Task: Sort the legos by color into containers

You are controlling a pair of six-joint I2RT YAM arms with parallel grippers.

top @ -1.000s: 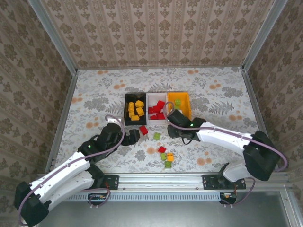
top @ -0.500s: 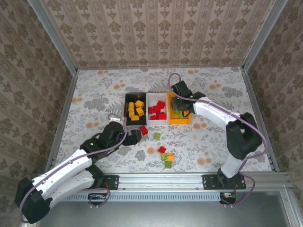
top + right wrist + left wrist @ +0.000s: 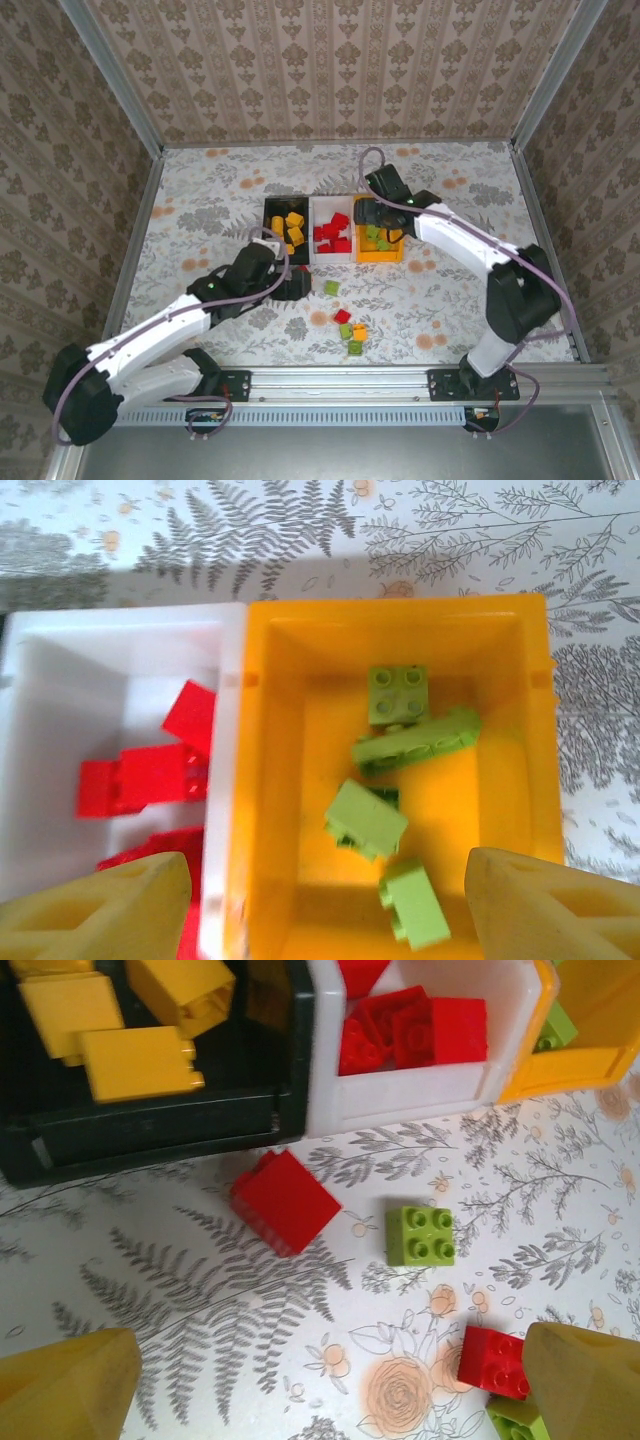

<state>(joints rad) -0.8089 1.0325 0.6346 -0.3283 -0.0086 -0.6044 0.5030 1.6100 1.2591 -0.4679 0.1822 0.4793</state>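
Observation:
Three containers stand side by side: a black bin [image 3: 266, 225] with yellow legos, a white bin [image 3: 322, 207] with red ones, and an orange bin [image 3: 380, 257] with several green legos [image 3: 365, 820]. My right gripper [image 3: 320, 910] hangs open over the orange bin [image 3: 395, 608] with nothing between its fingers. My left gripper [image 3: 325, 1390] is open low over the table, just in front of the black bin [image 3: 150, 1135]. A red brick [image 3: 285, 1202] lies ahead of it by that bin's wall. A green brick [image 3: 420, 1235] lies to the right, and another red brick [image 3: 492, 1362] sits beside the right finger.
A small cluster of loose legos lies on the flowered table near the front: a red one [image 3: 342, 316], an orange one [image 3: 359, 332] and green ones [image 3: 354, 348]. The metal rail [image 3: 340, 382] with the arm bases runs along the near edge.
My right gripper swung from the table in front of the bins to above the orange bin and opened. My left gripper moved right, over the red brick by the black bin.

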